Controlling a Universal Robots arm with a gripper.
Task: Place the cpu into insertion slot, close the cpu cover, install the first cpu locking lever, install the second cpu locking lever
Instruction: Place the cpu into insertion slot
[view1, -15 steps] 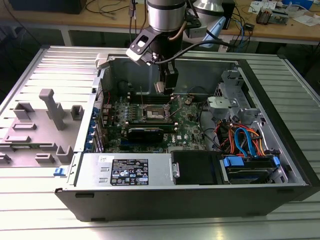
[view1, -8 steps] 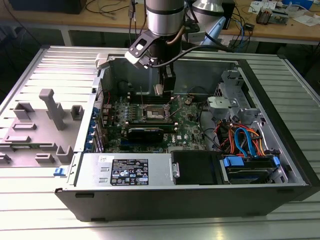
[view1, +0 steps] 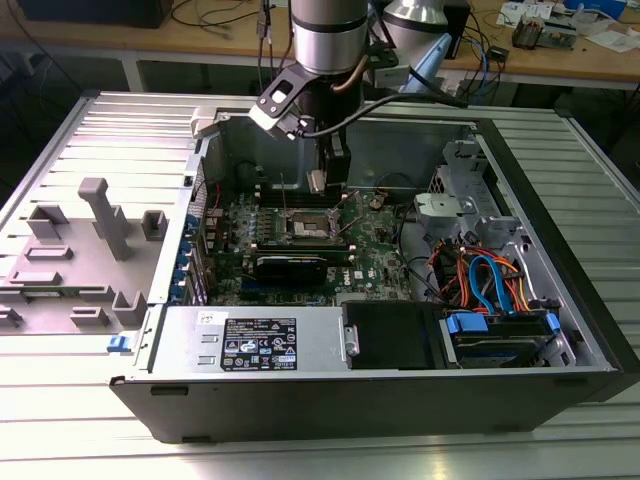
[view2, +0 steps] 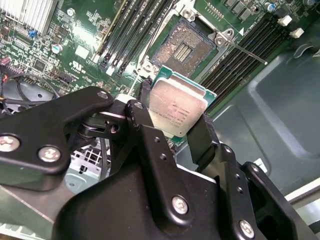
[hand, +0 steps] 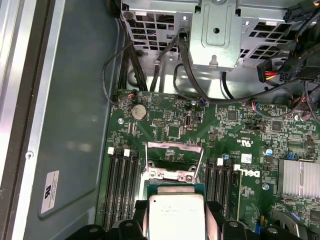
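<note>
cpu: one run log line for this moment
cpu: gripped in jaws, apart from slot | slot: empty | stage: cpu not yet placed

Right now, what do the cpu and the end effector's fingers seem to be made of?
The cpu, held in the end effector: silver-grey lid with dull sheen, likely metal; green edge suggests circuit-board laminate. Fingers: matte black, plastic or coated metal, cannot tell which.

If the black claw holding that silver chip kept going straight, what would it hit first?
Probably the open square silver-rimmed socket on the green motherboard, the held silver-topped chip first; depth unclear.
</note>
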